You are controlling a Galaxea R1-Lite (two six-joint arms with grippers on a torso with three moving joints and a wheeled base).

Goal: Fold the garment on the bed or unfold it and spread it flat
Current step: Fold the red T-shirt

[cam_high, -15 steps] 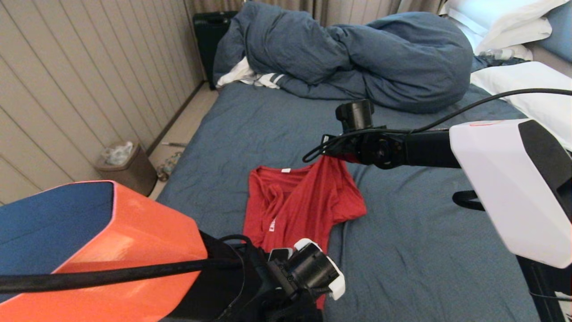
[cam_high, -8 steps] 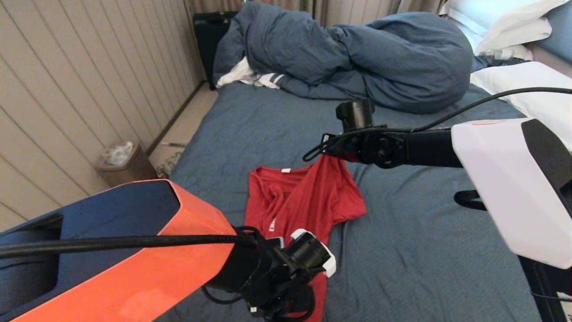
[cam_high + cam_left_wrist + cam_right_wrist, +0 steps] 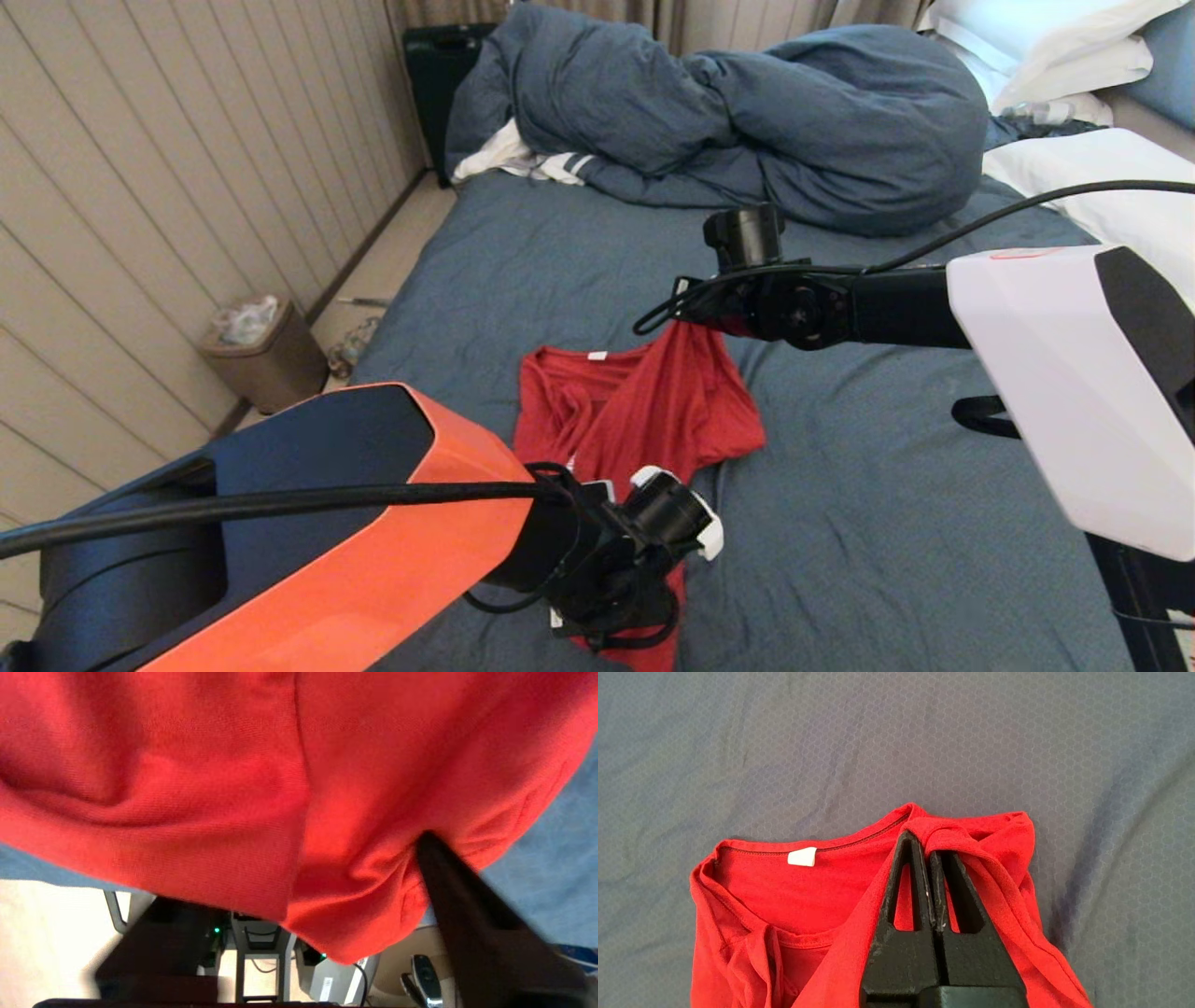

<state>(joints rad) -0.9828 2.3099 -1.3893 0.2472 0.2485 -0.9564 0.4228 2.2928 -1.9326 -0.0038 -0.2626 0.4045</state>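
Note:
The red garment lies crumpled on the bed, neck label towards the far side. My right gripper hangs above its far right part. It is shut on a bunched fold of the garment beside the collar and holds that fold up off the sheet. My left gripper is at the garment's near hem, by the bed's front edge. Its jaws stand wide apart with the red hem hanging between them. One dark finger touches the cloth.
A bulky blue-grey duvet is bunched at the far end, with a white striped cloth beside it. White pillows lie at the far right. On the floor to the left stands a brown bin by the panelled wall.
My left arm has swung in to the right and reached further over the garment's near hem. The right gripper has kept its hold and has hardly moved.

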